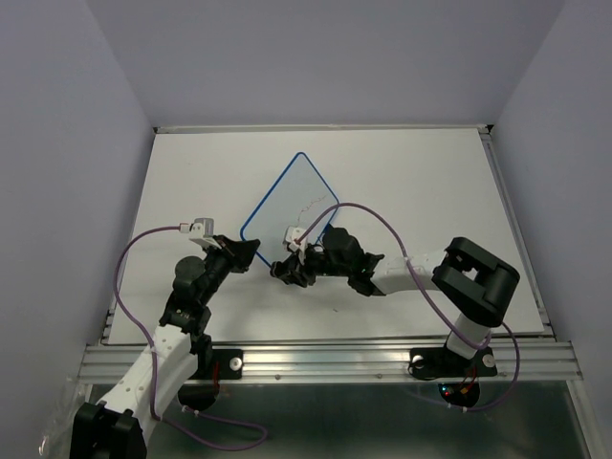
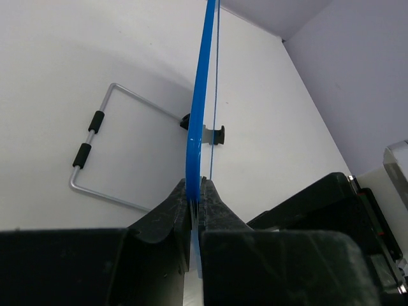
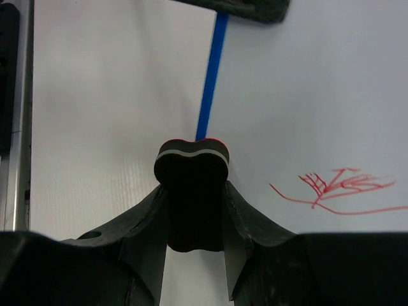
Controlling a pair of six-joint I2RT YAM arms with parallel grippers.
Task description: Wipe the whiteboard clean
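- I see the whiteboard [image 1: 292, 196] tilted up near the middle of the table, one corner towards the far edge
- My left gripper [image 2: 196, 199] is clamped on its blue frame at the near-left corner
- My right gripper [image 3: 193, 194] grips a black eraser [image 3: 191, 159] beside the frame; I cannot tell whether they touch
- The red scribble [image 3: 338, 188] looks whole, so I judge all the wiping is left to do

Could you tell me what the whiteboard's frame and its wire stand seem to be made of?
The whiteboard's thin blue frame looks like smooth plastic: uniform colour, soft sheen. The bent silver wire stand looks like metal, bright and reflective; its two black sleeves are probably rubber.
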